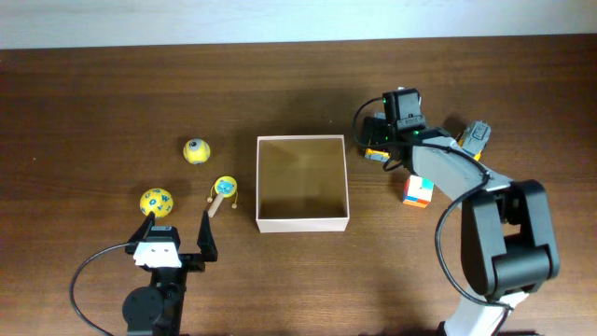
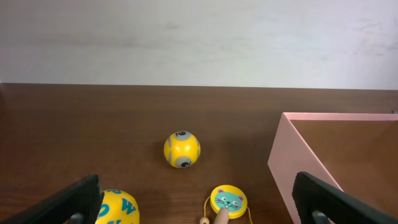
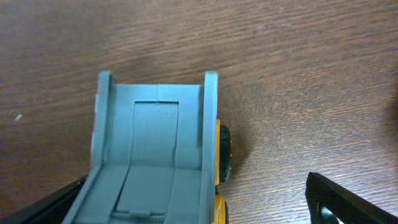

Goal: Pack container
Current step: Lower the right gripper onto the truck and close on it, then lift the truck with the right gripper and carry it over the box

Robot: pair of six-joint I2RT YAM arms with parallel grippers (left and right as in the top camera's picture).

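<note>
Standing empty amid the brown wooden bench (image 1: 112,93), the square white-walled cardboard container (image 1: 302,223) shows packing not begun, the left gripper (image 1: 178,217) and right gripper (image 3: 196,178) both spread wide, grasping nothing.

A robotics lab: 2 cabled robot arms (image 1: 163,280) (image 1: 494,233), wooden table (image 1: 93,93), plain white wall (image 2: 186,37).
</note>
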